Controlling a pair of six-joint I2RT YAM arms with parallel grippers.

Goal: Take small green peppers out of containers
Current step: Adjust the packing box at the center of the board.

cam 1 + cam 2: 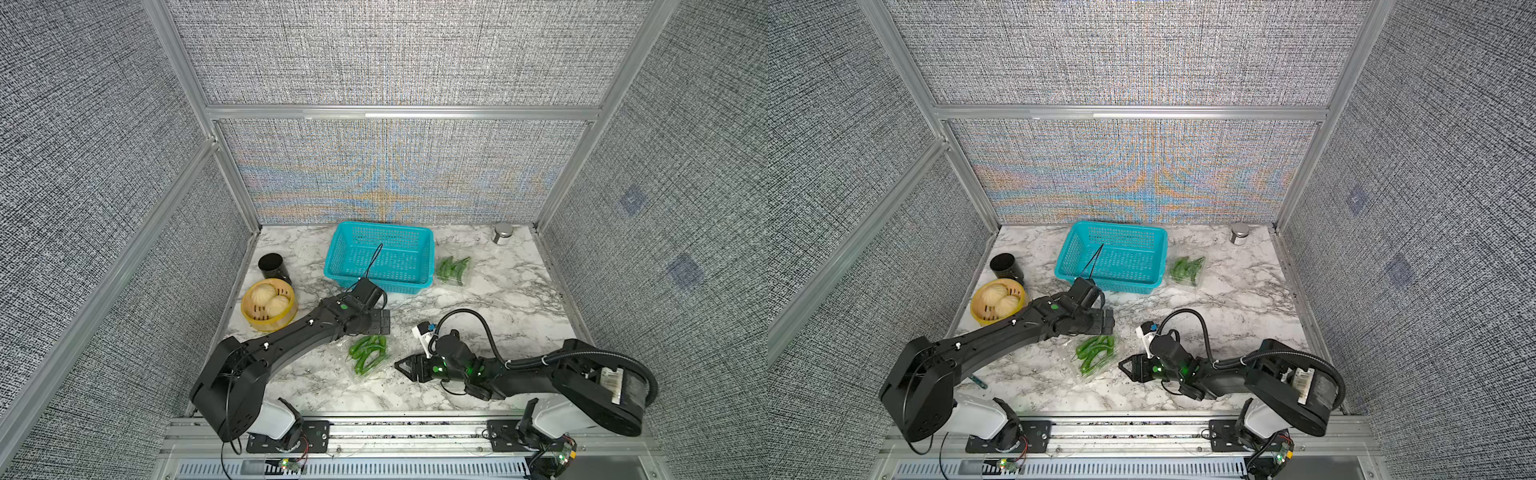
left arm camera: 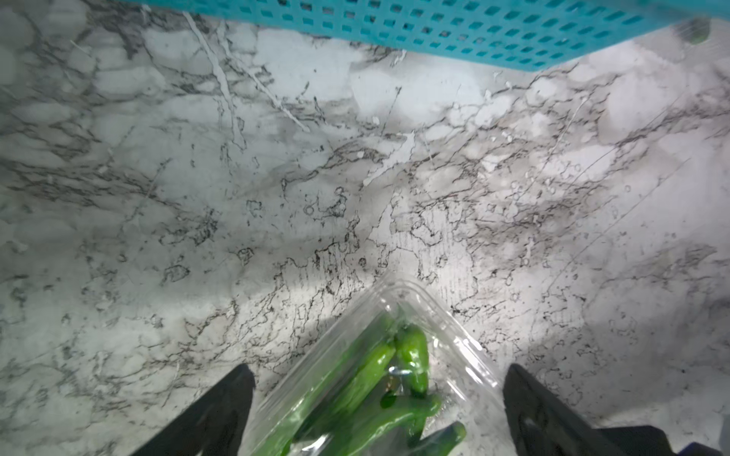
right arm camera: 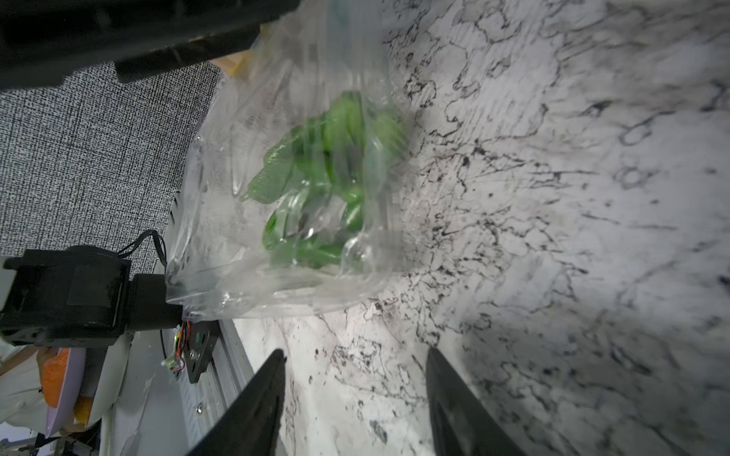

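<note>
left claw (image 2: 379,367): released, spread wide, corner of clear container (image 2: 446,316) between its fingers | right claw (image 3: 355,351): released, jaws apart, that container just ahead of its tips | peppers (image 2: 411,355): inside container | second container (image 1: 453,272): well beyond both claws

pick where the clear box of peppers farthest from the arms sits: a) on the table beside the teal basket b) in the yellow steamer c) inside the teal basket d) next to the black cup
A: in a top view the far container and its peppers lie on the marble table just beside the teal basket, outside its wall.
</note>
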